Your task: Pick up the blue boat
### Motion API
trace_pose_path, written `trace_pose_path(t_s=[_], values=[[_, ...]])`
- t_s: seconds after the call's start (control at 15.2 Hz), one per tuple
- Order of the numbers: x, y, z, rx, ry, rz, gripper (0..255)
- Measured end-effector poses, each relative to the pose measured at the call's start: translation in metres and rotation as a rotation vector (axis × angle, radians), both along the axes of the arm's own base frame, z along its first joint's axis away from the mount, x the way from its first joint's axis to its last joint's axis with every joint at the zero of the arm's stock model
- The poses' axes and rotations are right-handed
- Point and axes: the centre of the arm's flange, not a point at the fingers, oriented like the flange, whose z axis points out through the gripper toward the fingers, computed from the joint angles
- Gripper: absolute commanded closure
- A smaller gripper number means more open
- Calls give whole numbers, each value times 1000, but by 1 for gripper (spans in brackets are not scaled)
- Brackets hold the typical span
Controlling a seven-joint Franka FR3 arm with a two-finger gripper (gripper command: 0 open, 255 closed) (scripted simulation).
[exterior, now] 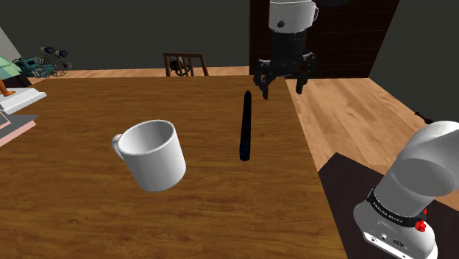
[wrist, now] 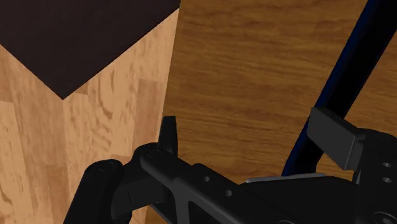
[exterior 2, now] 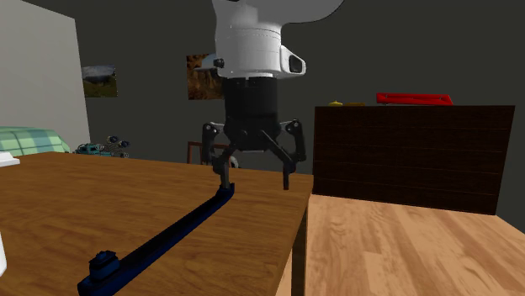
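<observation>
Shoulder view has the blue boat (exterior: 246, 125) as a long, thin, dark sliver lying flat on the wooden table (exterior: 88, 213), just right of the frame's centre and running away from the camera. The arm (exterior: 292, 13) comes straight down at the top of the frame, wrist vertical. The gripper (exterior: 283, 84) points down over the boat's far end, fingertips well above the tabletop. The jaws are spread wide with nothing between them. In the wrist view the boat (wrist: 356, 57) slides in behind one finger (wrist: 334, 130) rather than sitting centred in the gap, and whether they touch is hard to tell. A white mug (exterior: 151, 154) stands upright at left-centre, well apart from the boat.
</observation>
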Motion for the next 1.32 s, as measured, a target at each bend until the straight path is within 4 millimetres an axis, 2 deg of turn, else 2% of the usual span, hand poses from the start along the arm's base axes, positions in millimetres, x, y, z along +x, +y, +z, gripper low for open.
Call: trace_pose_path(t_s=[0.46,0.59,0.99,1.06,1.32], values=[[42,82,-5,21,24,-216,0],[46,88,-12,24,27,-241,0],[49,89,-42,25,28,-250,0],[49,88,-45,25,28,-250,255],[50,88,-47,26,28,-250,255]])
